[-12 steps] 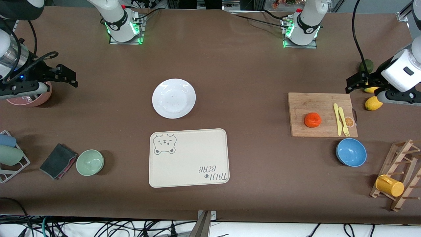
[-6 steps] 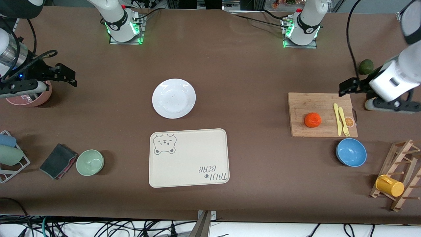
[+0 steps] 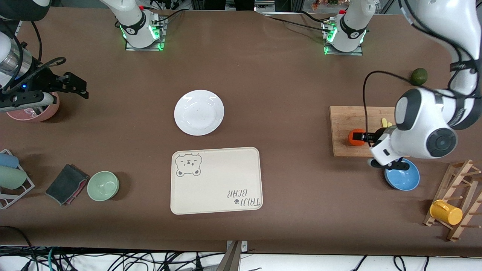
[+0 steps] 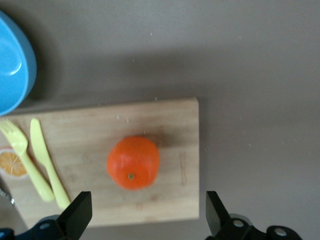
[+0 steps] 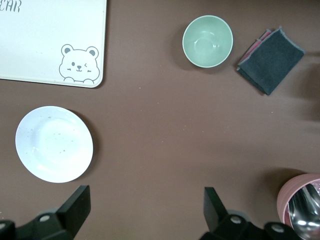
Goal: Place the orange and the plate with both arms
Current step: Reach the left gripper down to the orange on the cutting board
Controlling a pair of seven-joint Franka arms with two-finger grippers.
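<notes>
left gripper (image 4: 145,220) is up over the rectangular light bamboo cutting board (image 3: 344,120), right-centre of the front frame. fingers (image 4: 76,214) spread wide, nothing between them, both tips at the bottom edge of the left wrist frame. the small round bright orange-red fruit (image 4: 133,162) sits on the board, mid-frame in the left wrist view, stem dimple up, apart from both fingers. in the front frame the orange (image 3: 354,136) is partly hidden by the left arm's wrist.

pale yellow plastic knife (image 4: 46,161) and matching yellow fork (image 4: 22,157) lie side by side on the same board, toward the left arm's end of the table from the orange, not touching it. tiny flat orange-slice picture (image 4: 12,164) next to the fork. round blue bowl (image 3: 403,180) is off the board, nearer the front camera.

right gripper (image 5: 145,215) waits at the left edge of the front frame over the round pink bowl (image 3: 35,113). fingers (image 5: 77,205) open, empty.

round glossy white shallow plate (image 3: 199,112) rests on the brown table (image 3: 282,82), centre-left of the front frame, well apart from both grippers. beige rectangular tray with bear drawing (image 3: 215,180) lies just below it in frame, near but not touching. pale green bowl (image 3: 103,185) and dark grey folded cloth (image 3: 66,184) are lower left. dark green round fruit (image 3: 418,76) upper right, yellow cup (image 3: 446,212) on the wooden rack (image 3: 465,177) lower right.
</notes>
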